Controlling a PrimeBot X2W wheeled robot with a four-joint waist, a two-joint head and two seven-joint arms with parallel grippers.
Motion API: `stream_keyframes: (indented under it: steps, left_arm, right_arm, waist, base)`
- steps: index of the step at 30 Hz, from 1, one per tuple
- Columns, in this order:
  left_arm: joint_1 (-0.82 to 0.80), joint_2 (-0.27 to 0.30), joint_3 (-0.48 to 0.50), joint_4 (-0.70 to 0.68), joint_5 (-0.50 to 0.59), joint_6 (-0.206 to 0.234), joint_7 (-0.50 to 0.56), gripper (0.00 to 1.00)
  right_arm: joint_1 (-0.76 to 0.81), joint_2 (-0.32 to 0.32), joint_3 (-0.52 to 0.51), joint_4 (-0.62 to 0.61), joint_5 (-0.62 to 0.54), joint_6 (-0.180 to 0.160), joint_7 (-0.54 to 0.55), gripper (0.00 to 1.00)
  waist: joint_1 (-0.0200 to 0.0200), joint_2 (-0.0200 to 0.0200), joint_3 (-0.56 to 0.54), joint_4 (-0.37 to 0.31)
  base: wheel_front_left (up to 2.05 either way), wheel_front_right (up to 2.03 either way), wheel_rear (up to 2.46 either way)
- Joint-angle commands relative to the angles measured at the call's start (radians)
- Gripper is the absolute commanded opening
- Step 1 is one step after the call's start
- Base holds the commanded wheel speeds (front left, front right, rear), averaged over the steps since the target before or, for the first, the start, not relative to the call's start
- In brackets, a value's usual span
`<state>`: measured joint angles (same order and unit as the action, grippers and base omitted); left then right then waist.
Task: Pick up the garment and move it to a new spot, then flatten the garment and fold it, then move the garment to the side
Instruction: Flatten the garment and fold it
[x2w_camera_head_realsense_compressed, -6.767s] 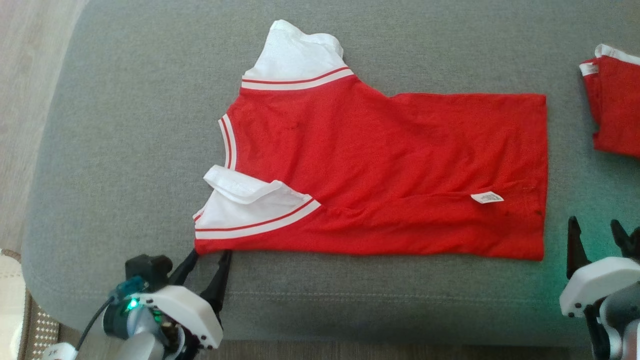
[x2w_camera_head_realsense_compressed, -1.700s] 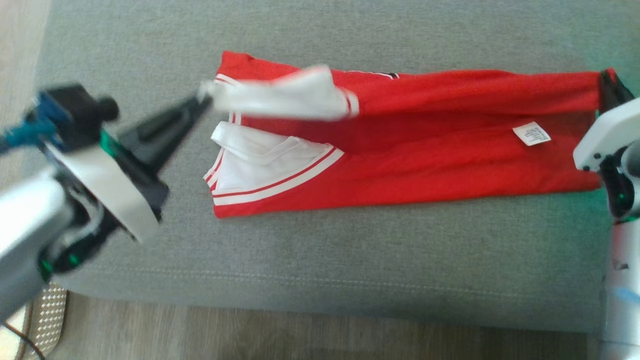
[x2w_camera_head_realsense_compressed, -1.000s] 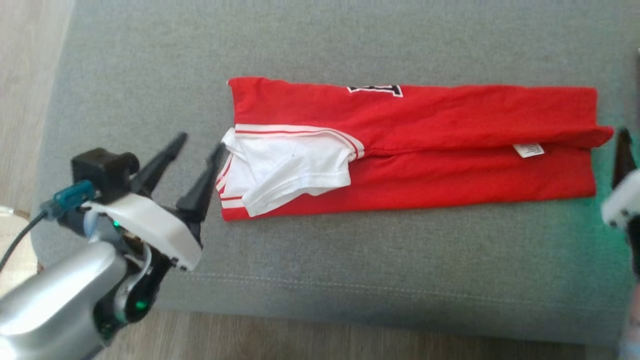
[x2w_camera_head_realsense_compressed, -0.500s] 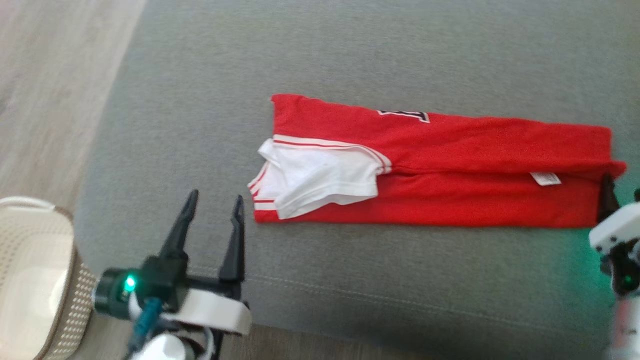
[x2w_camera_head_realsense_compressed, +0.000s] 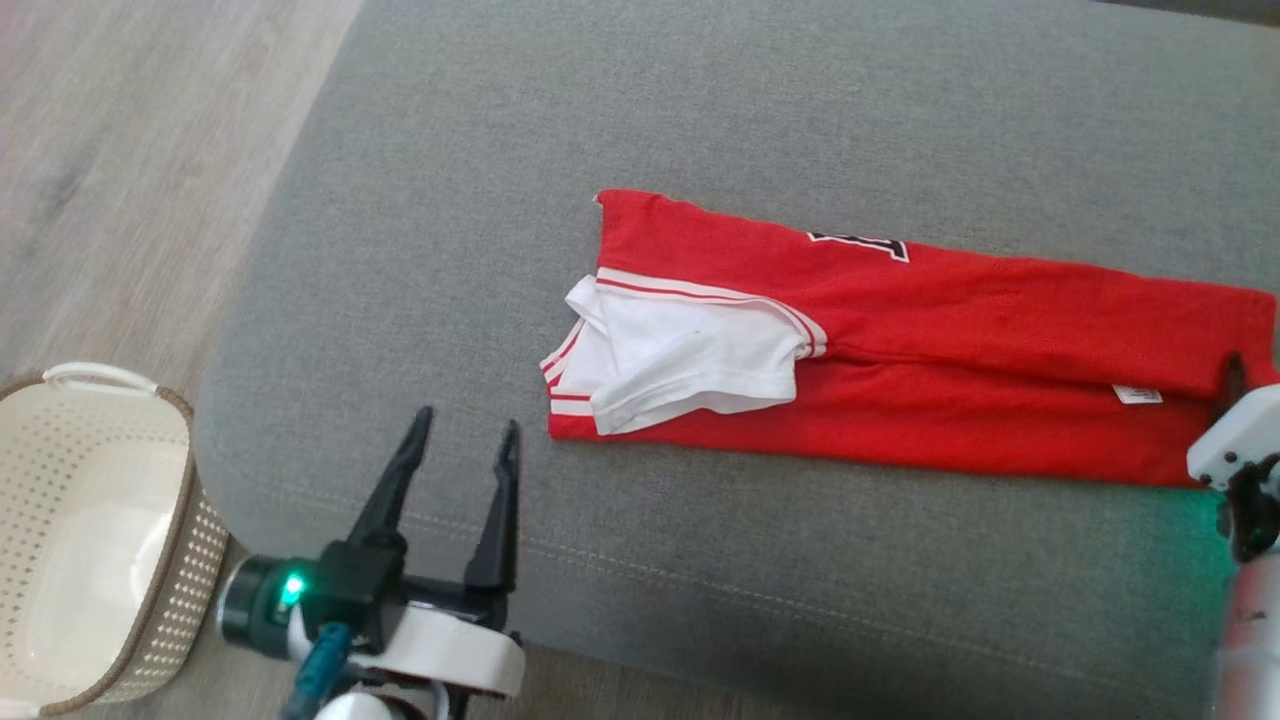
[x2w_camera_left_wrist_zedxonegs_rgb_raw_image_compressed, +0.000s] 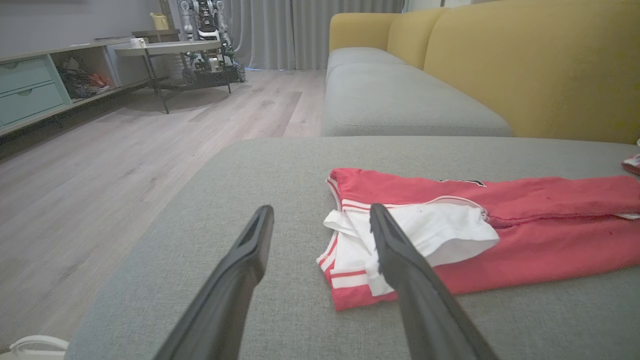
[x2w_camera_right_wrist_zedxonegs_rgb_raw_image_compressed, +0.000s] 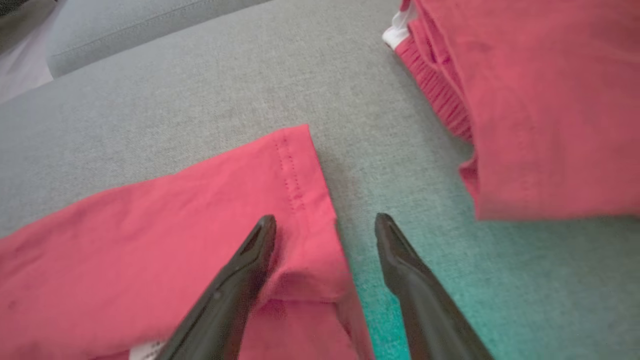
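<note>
Garments, two: one red-and-white garment (x2w_camera_head_realsense_compressed: 950, 380) lies folded into a long band across the grey sofa cushion (x2w_camera_head_realsense_compressed: 500, 200). A second red garment (x2w_camera_right_wrist_zedxonegs_rgb_raw_image_compressed: 540, 100) sits just beyond its hem end, apart from it, in the right wrist view.
Sleeve: one white sleeve (x2w_camera_head_realsense_compressed: 700, 360) with red-striped trim rests on top of the band at its left end.
Label: one small white care label (x2w_camera_head_realsense_compressed: 1138, 394) shows near the hem end.
End effectors, two: each has two long dark fingers.
Left end effector (x2w_camera_head_realsense_compressed: 468, 420): fingers spread apart, holding nothing, over bare cushion just short of the garment's sleeve end and clear of the cloth.
Right end effector (x2w_camera_right_wrist_zedxonegs_rgb_raw_image_compressed: 325, 219): fingers spread apart at the hem corner, one over red cloth and one over bare cushion. Nothing is clamped between them; whether a finger touches the fabric cannot be told.
Basket, one: a cream perforated basket (x2w_camera_head_realsense_compressed: 195, 560) with a brown rim stands on the wooden floor (x2w_camera_head_realsense_compressed: 130, 150) beside the cushion's left end.
</note>
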<state>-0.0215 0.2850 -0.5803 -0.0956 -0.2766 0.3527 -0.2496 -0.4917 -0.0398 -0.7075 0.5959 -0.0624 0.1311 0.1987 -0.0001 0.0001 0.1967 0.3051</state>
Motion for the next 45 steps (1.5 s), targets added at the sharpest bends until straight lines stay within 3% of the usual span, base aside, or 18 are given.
stream_keyframes:
  steps: [1, 8, 9, 12, 13, 14, 20, 28, 38, 45]
  left_arm:
    - [-0.007, 0.001, 0.059, -0.028, 0.008, -0.007, -0.012, 1.00]
    - [0.023, -0.010, 0.107, -0.015, 0.050, -0.055, -0.012, 1.00]
    - [0.027, -0.018, 0.116, -0.014, 0.062, -0.062, -0.012, 1.00]
    - [0.035, -0.032, 0.126, -0.012, 0.076, -0.070, -0.012, 1.00]
    - [0.039, -0.037, 0.128, -0.011, 0.080, -0.073, -0.012, 1.00]
    - [0.043, -0.041, 0.131, -0.010, 0.084, -0.075, -0.012, 1.00]
    - [0.063, -0.057, 0.150, -0.003, 0.097, -0.084, -0.012, 1.00]
    - [0.091, -0.074, 0.173, -0.004, 0.118, -0.096, -0.012, 1.00]
    - [0.104, -0.093, 0.202, -0.005, 0.131, -0.121, -0.012, 1.00]
    - [0.105, -0.108, 0.210, 0.017, 0.136, -0.146, -0.012, 1.00]
  right_arm:
    - [-0.011, -0.011, 0.019, -0.030, -0.011, 0.000, 0.008, 1.00]
    - [0.005, -0.011, 0.012, 0.034, -0.007, 0.000, 0.044, 1.00]
    - [0.012, -0.011, 0.015, 0.059, -0.003, 0.000, 0.061, 0.87]
    - [0.019, -0.011, 0.026, 0.096, 0.017, 0.000, 0.087, 0.31]
    - [0.023, -0.011, 0.030, 0.102, 0.020, 0.000, 0.091, 0.04]
    - [0.025, -0.011, 0.033, 0.106, 0.022, 0.000, 0.091, 0.00]
    - [0.028, -0.011, 0.049, 0.077, 0.013, 0.000, 0.059, 0.00]
    - [0.034, -0.058, 0.123, -0.101, -0.036, 0.000, 0.071, 0.00]
    - [0.059, -0.136, 0.233, -0.436, -0.060, 0.000, 0.239, 0.00]
    - [0.098, -0.088, 0.364, -0.588, -0.009, 0.000, 0.331, 0.00]
  waist:
    - [0.0001, -0.0001, 0.001, -0.006]
    - [0.0001, -0.0001, -0.005, -0.009]
    - [0.0001, -0.0001, -0.009, -0.005]
    - [0.0001, -0.0001, -0.016, 0.000]
    - [0.0001, -0.0001, -0.018, 0.000]
    - [0.0001, -0.0001, -0.020, 0.000]
    - [0.0001, -0.0001, -0.036, -0.011]
    - [0.0001, -0.0001, -0.069, -0.056]
    - [0.0001, -0.0001, -0.084, -0.095]
    - [0.0001, -0.0001, -0.093, -0.076]
  base:
    - [0.00, 0.00, 0.00]
    - [0.00, 0.00, 0.00]
    - [0.00, 0.00, 0.00]
    - [0.00, 0.00, 0.00]
    - [0.00, 0.00, 0.00]
    - [0.00, 0.00, 0.00]
    - [0.00, 0.00, 0.00]
    - [0.00, 0.00, 0.00]
    - [0.00, 0.00, 0.00]
    - [0.00, 0.00, 0.00]
